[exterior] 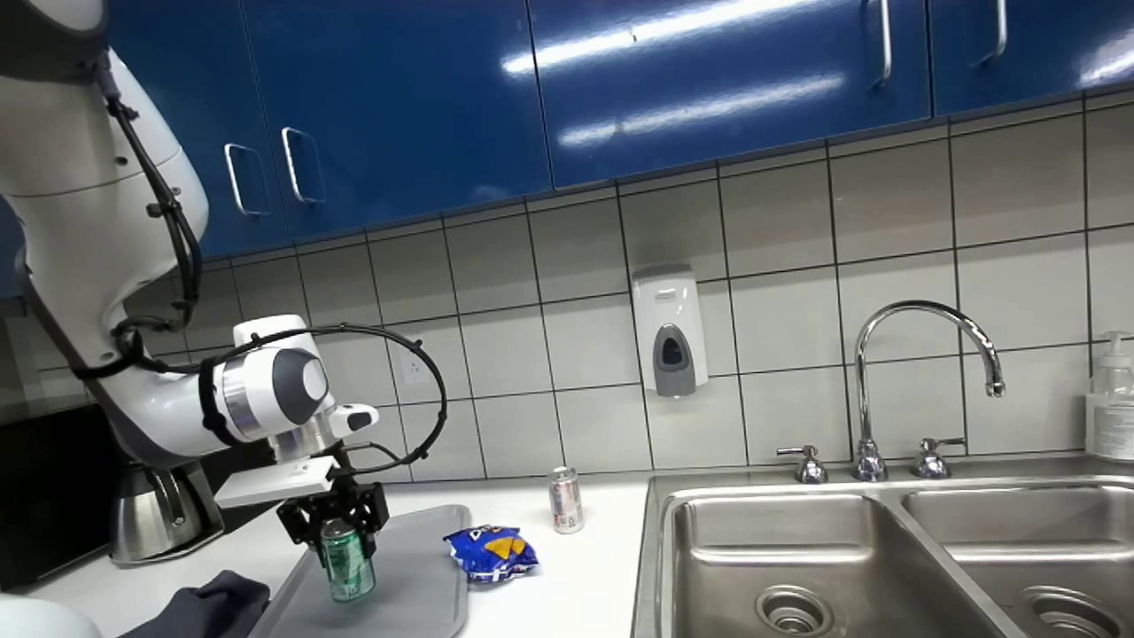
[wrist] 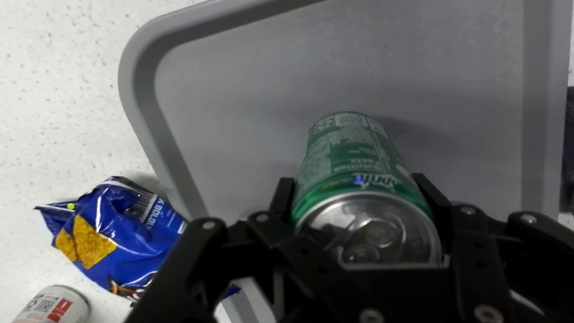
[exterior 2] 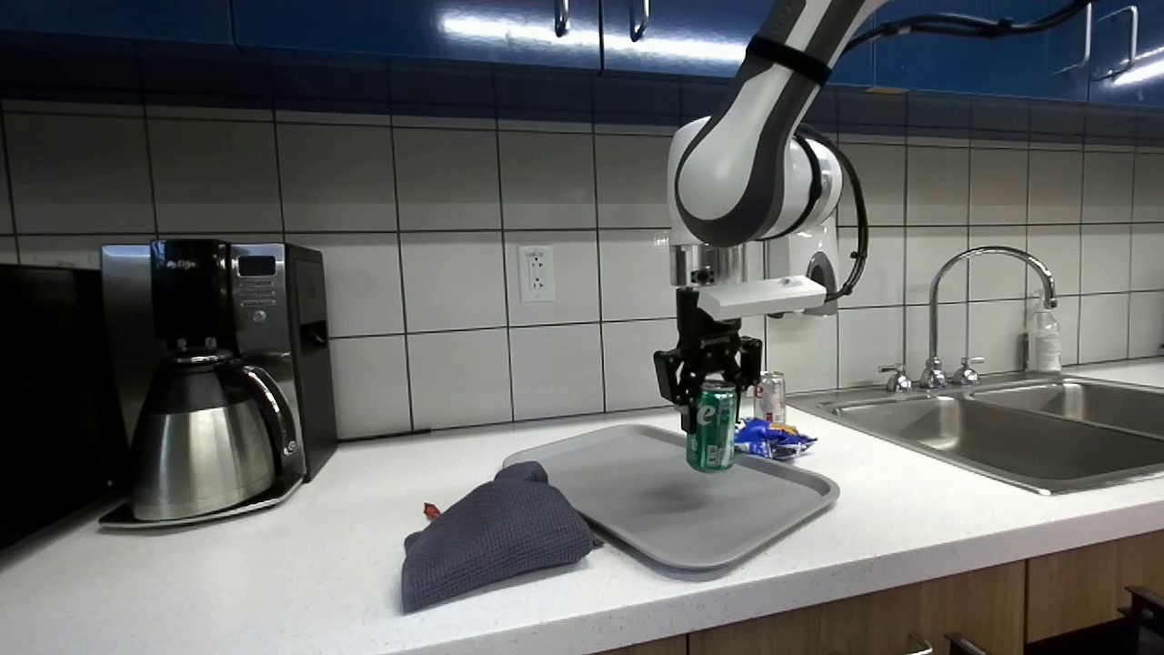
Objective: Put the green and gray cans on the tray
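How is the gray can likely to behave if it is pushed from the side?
The gray can may tip, since it stands upright and is taller than it is wide. Once down, it would probably roll, as its body is round. Its smooth, shiny surface could slip under a light grip. Whether it is full, I cannot tell.

2 exterior views face wall (exterior 2: 455,282), share tray (exterior 2: 627,487); wrist view downward

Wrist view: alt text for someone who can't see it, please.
The gripper holds a green Sprite can over a gray tray. A blue chip bag lies by the tray's edge; a gray can is cut off at lower left.
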You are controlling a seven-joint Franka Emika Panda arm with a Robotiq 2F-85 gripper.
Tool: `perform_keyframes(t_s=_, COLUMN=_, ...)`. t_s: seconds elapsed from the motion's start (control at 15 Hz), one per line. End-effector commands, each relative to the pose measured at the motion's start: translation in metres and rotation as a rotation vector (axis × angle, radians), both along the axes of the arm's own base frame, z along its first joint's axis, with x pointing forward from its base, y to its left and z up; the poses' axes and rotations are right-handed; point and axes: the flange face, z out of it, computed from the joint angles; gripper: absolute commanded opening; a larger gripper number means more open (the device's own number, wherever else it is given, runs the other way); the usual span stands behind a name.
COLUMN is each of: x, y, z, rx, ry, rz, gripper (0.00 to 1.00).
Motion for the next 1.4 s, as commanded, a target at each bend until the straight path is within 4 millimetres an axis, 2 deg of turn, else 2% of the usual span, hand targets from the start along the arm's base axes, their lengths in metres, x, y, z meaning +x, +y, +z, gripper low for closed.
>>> perform_keyframes(t_s=0.0, x=0.002, y=0.003, z=0.000, rx=0.000, ry=0.024, rz=0.011, gripper=0.40)
perform_keyframes(t_s=0.53, x=0.000, y=0.002, z=-0.007, rx=-0.002, ry=0.039, rz=0.019, gripper=0.40)
perform_keyframes(t_s=0.6, x=0.000, y=0.003, z=-0.007, rx=-0.003, ry=0.041, rz=0.021, gripper=0.79)
perform_keyframes(t_s=0.67, x=0.000, y=0.002, z=-0.008, rx=-0.006, ry=0.042, rz=0.021, gripper=0.91)
perform_keyframes(t_s=0.73, x=-0.001, y=0.002, z=-0.008, rx=-0.005, ry=0.043, rz=0.022, gripper=0.97)
perform_keyframes(t_s=0.8, x=-0.001, y=0.002, z=-0.008, rx=-0.006, ry=0.044, rz=0.021, gripper=1.00)
perform_keyframes(t_s=1.07, x=-0.002, y=0.000, z=-0.005, rx=-0.005, ry=0.037, rz=0.017, gripper=1.00)
perform_keyframes(t_s=1.33, x=0.002, y=-0.012, z=0.008, rx=-0.001, ry=0.002, rz=-0.016, gripper=1.00)
